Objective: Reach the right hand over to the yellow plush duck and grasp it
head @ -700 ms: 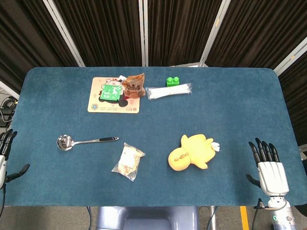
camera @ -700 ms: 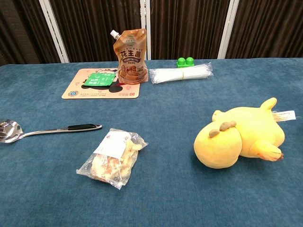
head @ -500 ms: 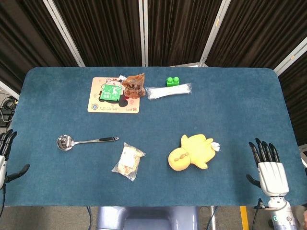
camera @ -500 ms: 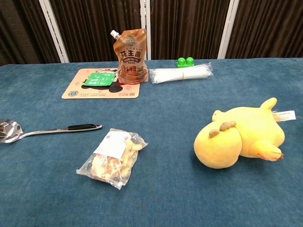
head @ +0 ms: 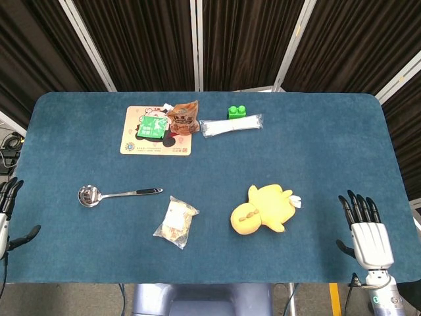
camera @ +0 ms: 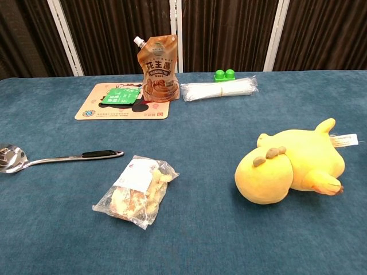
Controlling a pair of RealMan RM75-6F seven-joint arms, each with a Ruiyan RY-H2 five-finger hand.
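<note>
Yellow plush duck (head: 263,210) lay on its side on the blue tabletop (head: 316,145), a little toward five o'clock from the middle, with its rounded head pointing to seven o'clock and a white tag sticking out toward three o'clock. In the chest view the duck (camera: 291,166) looked fat and soft, and I judged it light, squashy and not slippery, with nothing fragile about it.

My right hand (head: 368,234) sat at the near right edge of the tabletop, at about four o'clock from the duck and well apart from it, fingers spread and straight, holding nothing. My left hand (head: 8,217) was at the far left edge, also spread and empty, and it had no part in this.

I reckoned the best hold was across the broad middle of the body, fingers over the top and thumb under the near side, squeezing into the stuffing. The tag, beak and small foot looked too thin to trust. A snack packet (head: 175,222) lay at nine o'clock from the duck, clear of my path.
</note>
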